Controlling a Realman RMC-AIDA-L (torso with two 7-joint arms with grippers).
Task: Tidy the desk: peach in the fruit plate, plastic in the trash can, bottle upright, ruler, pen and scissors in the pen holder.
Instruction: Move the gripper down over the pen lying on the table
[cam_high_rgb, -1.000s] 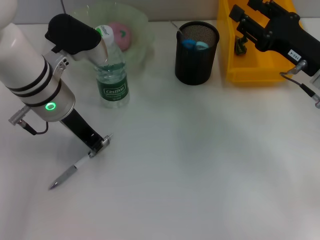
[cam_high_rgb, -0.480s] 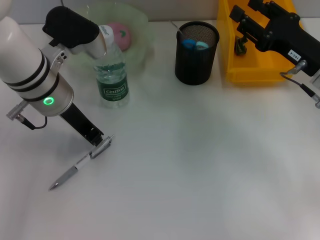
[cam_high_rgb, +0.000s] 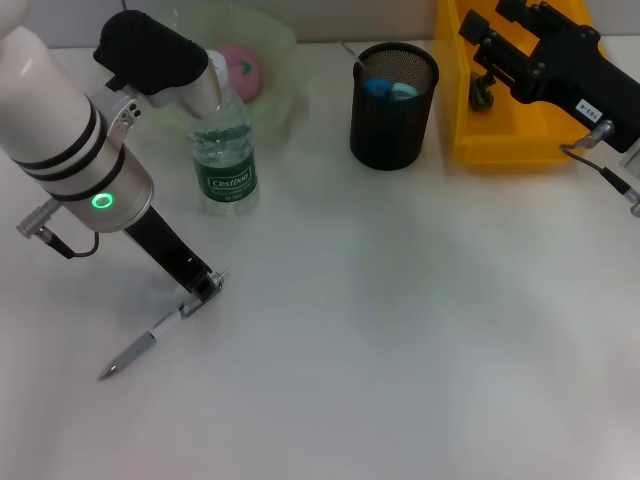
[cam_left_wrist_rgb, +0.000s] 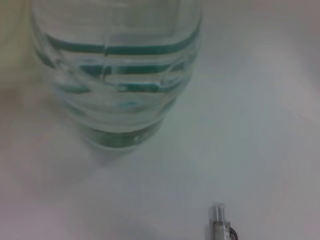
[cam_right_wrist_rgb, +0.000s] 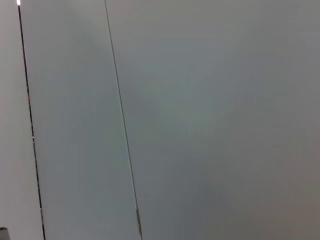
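A silver and white pen (cam_high_rgb: 150, 335) lies slanted on the white desk at the front left; its upper end also shows in the left wrist view (cam_left_wrist_rgb: 218, 216). My left gripper (cam_high_rgb: 198, 284) is down on that upper end, touching it. A clear water bottle (cam_high_rgb: 226, 150) with a green label stands upright just behind it and shows at the upper left of the left wrist view (cam_left_wrist_rgb: 117, 75). A pink peach (cam_high_rgb: 240, 68) sits in the pale green fruit plate (cam_high_rgb: 280, 50). The black mesh pen holder (cam_high_rgb: 393, 95) holds blue-handled scissors (cam_high_rgb: 388, 88). My right gripper (cam_high_rgb: 484, 80) hangs over the yellow bin.
The yellow bin (cam_high_rgb: 505, 140) stands at the back right, beside the pen holder. The bottle and fruit plate stand close behind my left arm. The right wrist view shows only a plain grey surface.
My left gripper drew back slightly up and left off the pen's upper end, then came back over it. The pen's tip stayed in place. The right arm has not moved.
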